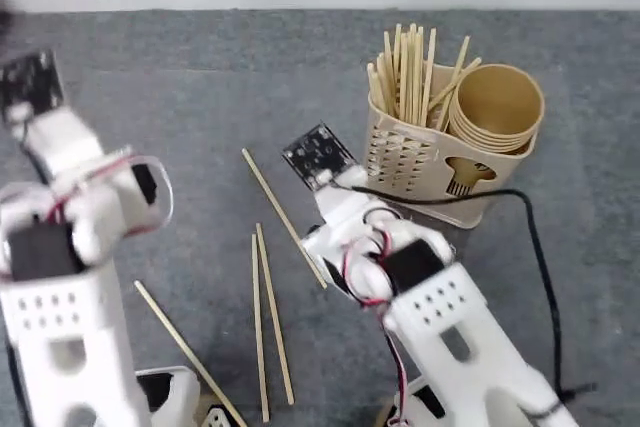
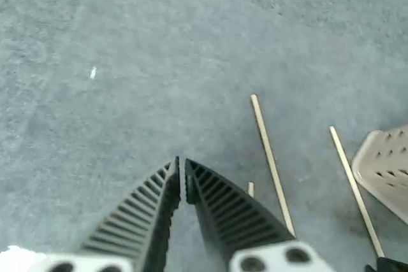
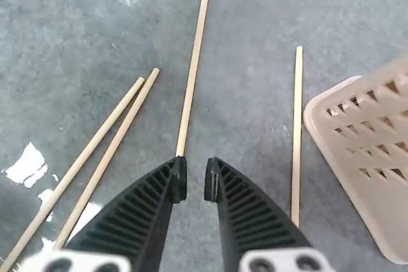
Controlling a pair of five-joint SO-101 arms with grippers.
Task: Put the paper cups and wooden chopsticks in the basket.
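The left arm [image 1: 70, 247] and right arm [image 1: 440, 317] are chunky white plastic shells with rows of small holes, black motors and red wire loops (a black cable [image 1: 535, 247] trails past the right one). The left gripper [image 2: 182, 170] and right gripper [image 3: 194, 179] have black ribbed tapering fingers [image 3: 143, 211].

Just beside the right gripper [image 3: 194, 179], the basket [image 3: 363, 151] is cut off by the picture's edge. One chopstick [image 3: 296, 132] disappears behind that gripper's finger. A pair of chopsticks [image 3: 107, 157] on its other side runs out of frame. The left gripper [image 2: 183, 170] hides most of a chopstick stub [image 2: 250, 188].
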